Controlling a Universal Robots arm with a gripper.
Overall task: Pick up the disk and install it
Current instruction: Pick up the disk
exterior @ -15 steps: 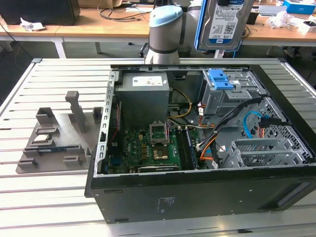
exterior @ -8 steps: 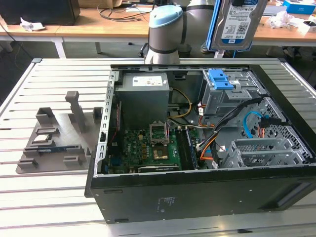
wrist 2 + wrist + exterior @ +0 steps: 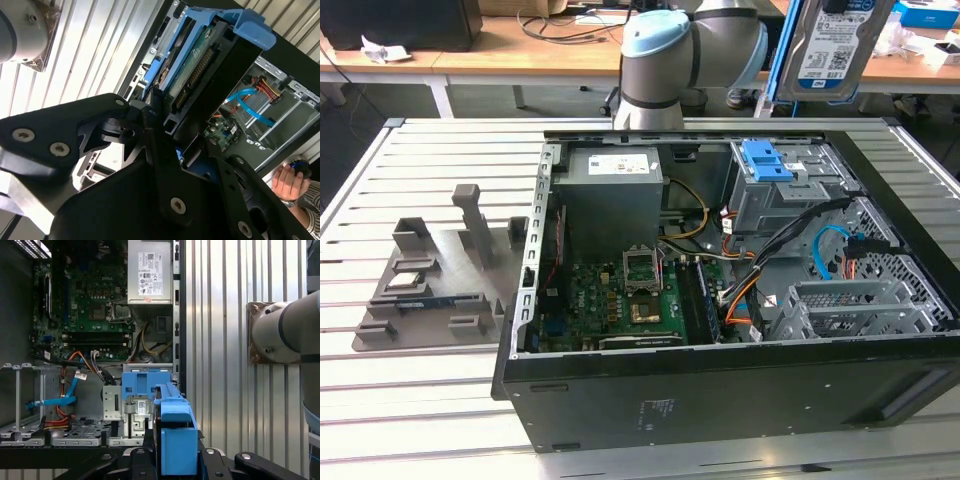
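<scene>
Tool point(image 3: 175, 452) is clenched on the disk point(image 3: 832, 48): a flat silver metal slab with a white-and-blue label, framed in blue plastic. I see it held on edge above the open black PC case point(image 3: 720, 400). Below the tool sit the grey sheet-metal drive cage point(image 3: 790, 195) and its blue latch point(image 3: 142, 382). The arm's rounded grey joint point(image 3: 685, 50) is beside the tool, over the ribbed aluminium bench point(image 3: 420, 400).

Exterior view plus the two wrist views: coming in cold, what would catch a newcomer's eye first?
The disk in its blue frame hangs in the end effector at the exterior view's top right, above the open computer case. Below it in that case sits a blue latch on the drive cage. In the second wrist view, a person's hand shows near the case's edge.
</scene>
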